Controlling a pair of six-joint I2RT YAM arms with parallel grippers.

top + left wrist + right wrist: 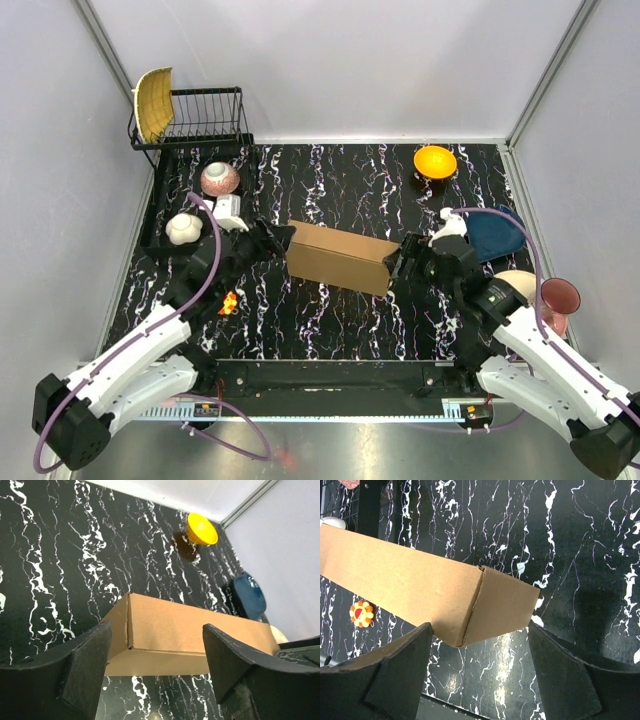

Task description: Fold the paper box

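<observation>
1. Brown cardboard: the paper box (340, 257) is held closed up as a long block above the centre of the black marbled table (330, 180).
2. Left gripper (156, 640): jaws spread wide, wider than the box end. Its fingers (87, 665) flank the box's 9 o'clock end. No clamp; contact cannot be told.
3. Right gripper (480, 635): jaws likewise wide apart, straddling the 3 o'clock end. The end face shows between its fingers (395, 675), and the box is between the two grippers, with this one pressed against it.
4. Left arm: reaches from its base at 7 o'clock up and inward toward centre, wrist raised, claw pointing toward 3 o'clock.
5. Right arm: mirrored, from 5 o'clock up and inward, claw pointing toward 9 o'clock.
6. Box long axis: roughly 9 to 3 o'clock, skewed slightly so the 3 o'clock end sits nearer the arm bases. Broad face up, held off the table.
7. Surroundings: yellow bowl (435, 160) at 1 o'clock, blue dish (497, 235) at 3 o'clock, well apart from the box.
</observation>
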